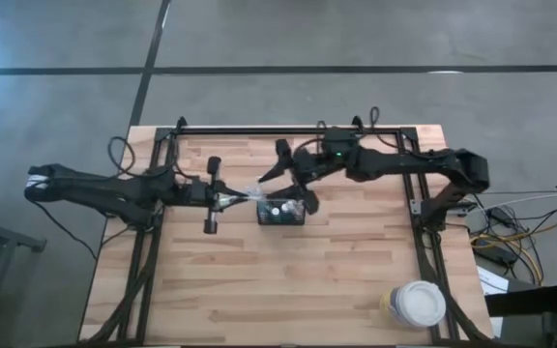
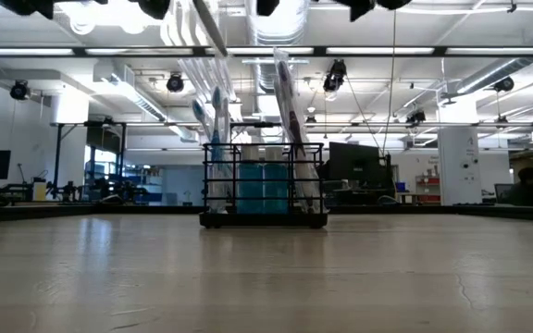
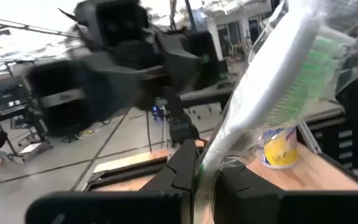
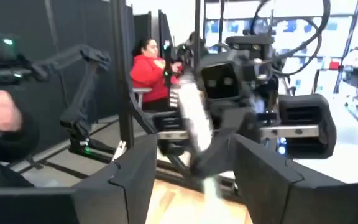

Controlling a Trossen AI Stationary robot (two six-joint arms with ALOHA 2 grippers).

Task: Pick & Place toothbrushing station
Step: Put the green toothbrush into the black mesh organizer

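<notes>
While the black caddy (image 1: 283, 212) sits mid-counter (image 1: 288, 280), the left hand (image 1: 228, 200) pinches a wrapped green toothbrush (image 3: 278, 93) high up to the left of it; the right hand (image 1: 293, 172) is spread wide

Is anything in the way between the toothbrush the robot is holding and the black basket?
Nothing visible blocks it. The left pincer holds the toothbrush high above and to the left of the basket. The right pincer hangs open high above the basket.

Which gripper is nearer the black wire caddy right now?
Right. The right gripper hangs high above the caddy; the left gripper, shut on a wrapped toothbrush, is high up to the left of it.
</notes>
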